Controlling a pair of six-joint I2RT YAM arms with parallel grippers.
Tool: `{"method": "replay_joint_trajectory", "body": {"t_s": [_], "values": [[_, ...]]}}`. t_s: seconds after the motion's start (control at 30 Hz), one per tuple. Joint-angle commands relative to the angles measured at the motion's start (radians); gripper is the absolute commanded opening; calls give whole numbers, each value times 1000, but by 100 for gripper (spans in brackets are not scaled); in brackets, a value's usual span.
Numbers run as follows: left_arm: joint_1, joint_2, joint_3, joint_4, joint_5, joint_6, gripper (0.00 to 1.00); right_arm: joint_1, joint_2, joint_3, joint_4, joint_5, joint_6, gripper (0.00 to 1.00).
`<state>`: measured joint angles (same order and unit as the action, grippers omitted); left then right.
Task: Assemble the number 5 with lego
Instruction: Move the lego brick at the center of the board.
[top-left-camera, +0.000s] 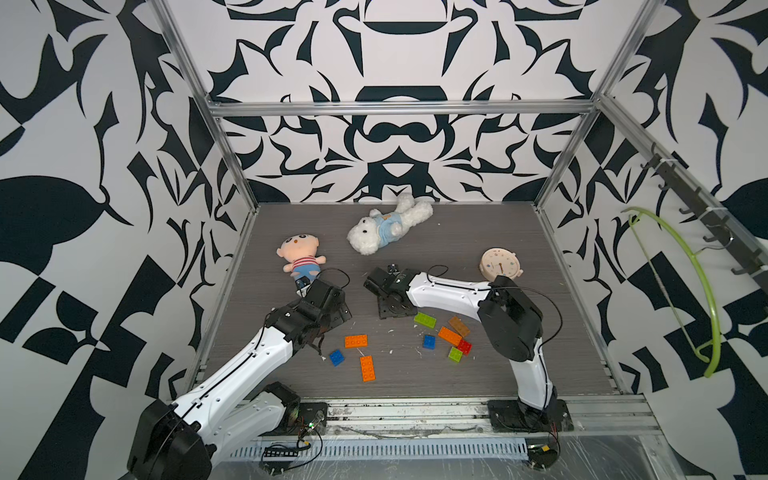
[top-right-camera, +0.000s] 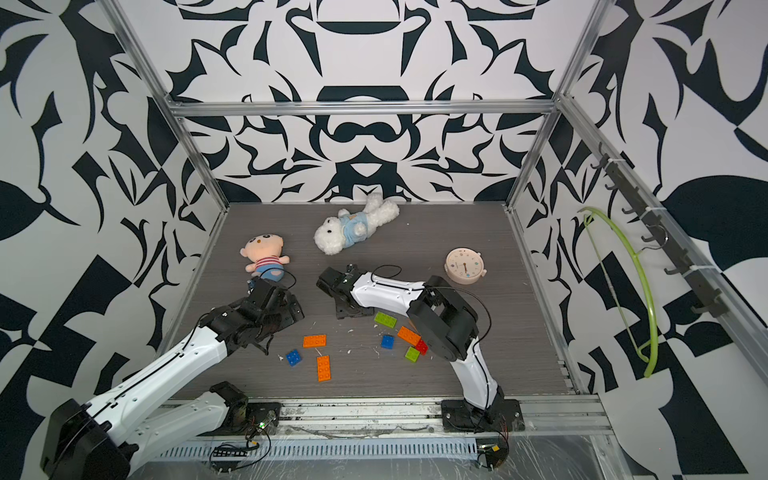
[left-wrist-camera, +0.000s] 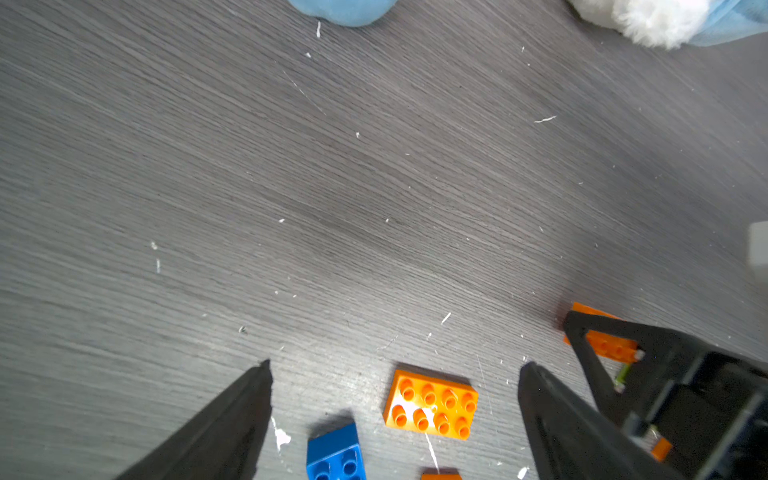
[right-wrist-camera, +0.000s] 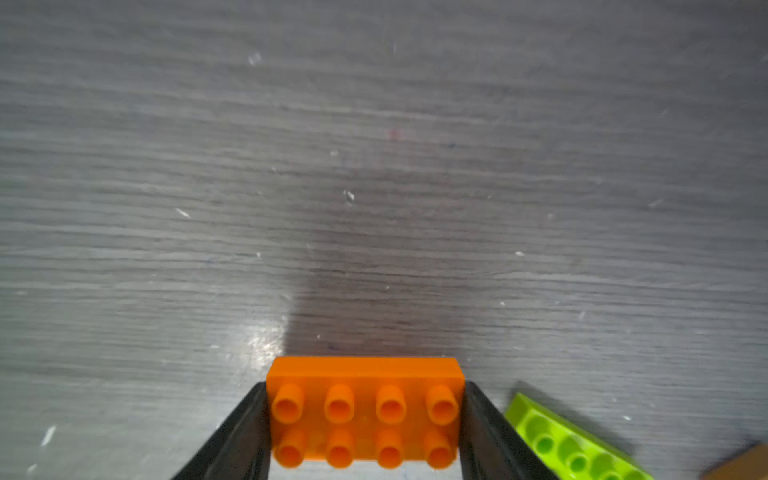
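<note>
orange bricks (top-left-camera: 356, 341) (top-left-camera: 367, 368) (top-left-camera: 450, 336) (right-wrist-camera: 365, 411) 4 | green (top-left-camera: 424, 319) (top-left-camera: 455, 354) 2 | blue (top-left-camera: 429, 341) (top-left-camera: 337, 357) 2 | red (top-left-camera: 464, 346) 1 | tan (top-left-camera: 459, 326) 1 | plush toys (top-left-camera: 301, 257) (top-left-camera: 386, 228) 2 | clock (top-left-camera: 500, 266) 1

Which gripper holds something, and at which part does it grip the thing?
The right gripper holds an orange brick by its two short ends. The left gripper is open and holds nothing.

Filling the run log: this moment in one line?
left end effector: open, empty | right end effector: shut on orange brick | lego: no 5 yet
</note>
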<state>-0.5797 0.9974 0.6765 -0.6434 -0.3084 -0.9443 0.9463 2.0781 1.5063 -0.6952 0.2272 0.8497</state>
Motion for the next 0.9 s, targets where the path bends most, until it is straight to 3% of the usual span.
{"method": "replay_joint_trajectory", "body": {"t_s": [0.0, 0.27, 0.7, 0.87], "values": [[4, -4, 8, 6, -5, -11, 99, 3, -13, 26, -12, -12, 37, 62], [3, -69, -26, -22, -54, -44, 99, 15, 9, 40, -17, -27, 41, 63], [3, -72, -21, -31, -63, -29, 99, 24, -47, 54, -50, -11, 27, 85], [4, -60, -11, -6, -17, 7, 99, 22, -120, 33, -73, 13, 4, 86]]}}
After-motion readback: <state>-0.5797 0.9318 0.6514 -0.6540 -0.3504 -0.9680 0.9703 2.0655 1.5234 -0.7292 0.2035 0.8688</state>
